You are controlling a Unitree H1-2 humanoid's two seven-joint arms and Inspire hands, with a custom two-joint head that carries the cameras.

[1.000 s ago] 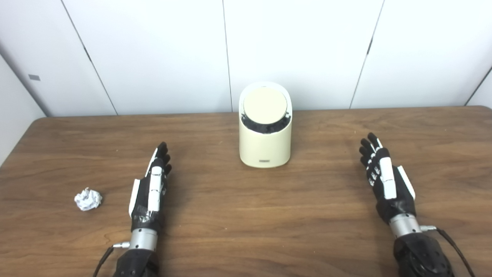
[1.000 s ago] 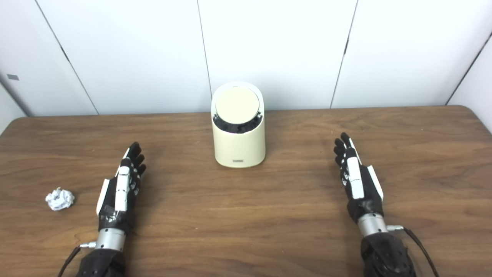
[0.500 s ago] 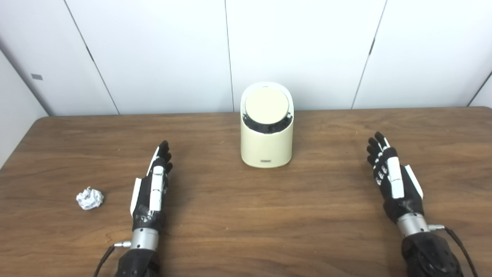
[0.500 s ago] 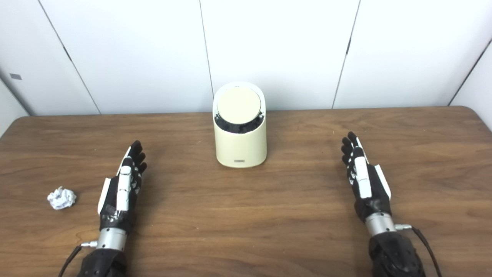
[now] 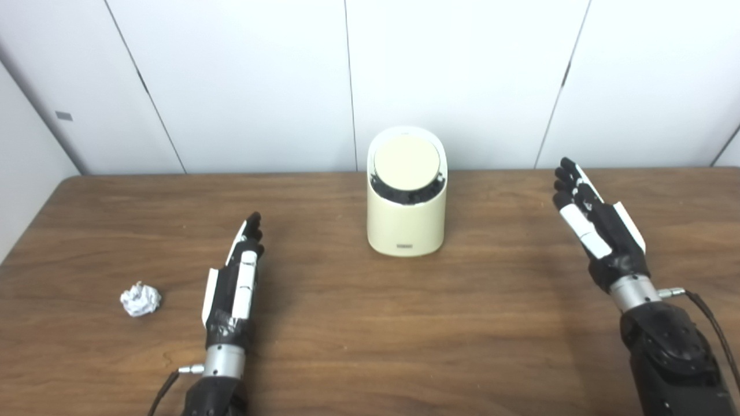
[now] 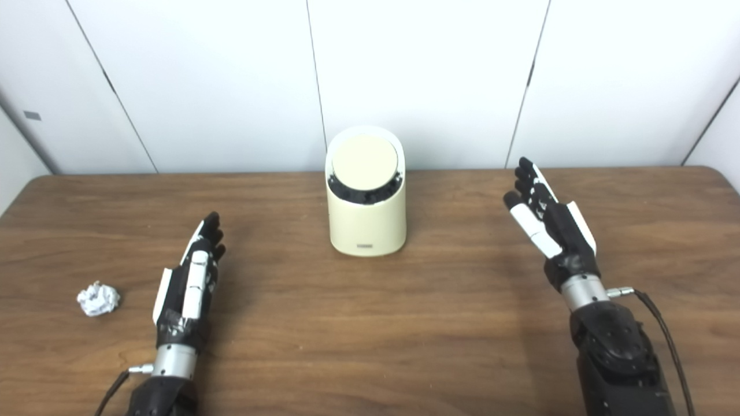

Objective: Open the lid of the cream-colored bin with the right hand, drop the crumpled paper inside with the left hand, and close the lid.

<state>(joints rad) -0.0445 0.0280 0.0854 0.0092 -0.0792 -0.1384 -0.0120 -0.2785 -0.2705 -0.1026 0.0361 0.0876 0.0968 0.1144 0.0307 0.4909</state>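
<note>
right hand (image 5: 598, 228) raised above the table (image 5: 404, 323), fingers extended and apart, empty, to the right of the cream-colored bin (image 5: 406, 218). left hand (image 5: 236, 283) low over the table, fingers straight and spread, empty. lid (image 5: 406, 164) closed. crumpled paper (image 5: 140, 299) on the table, left of the left hand.

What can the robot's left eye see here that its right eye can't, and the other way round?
Only the left eye view: a longer stretch of the table's left edge and more of the side wall beside it.
Only the right eye view: the table's far right corner.
Both: the cream-colored bin with its lid down, the crumpled paper lying apart on the table, and the open left hand and right hand, both holding nothing.
</note>
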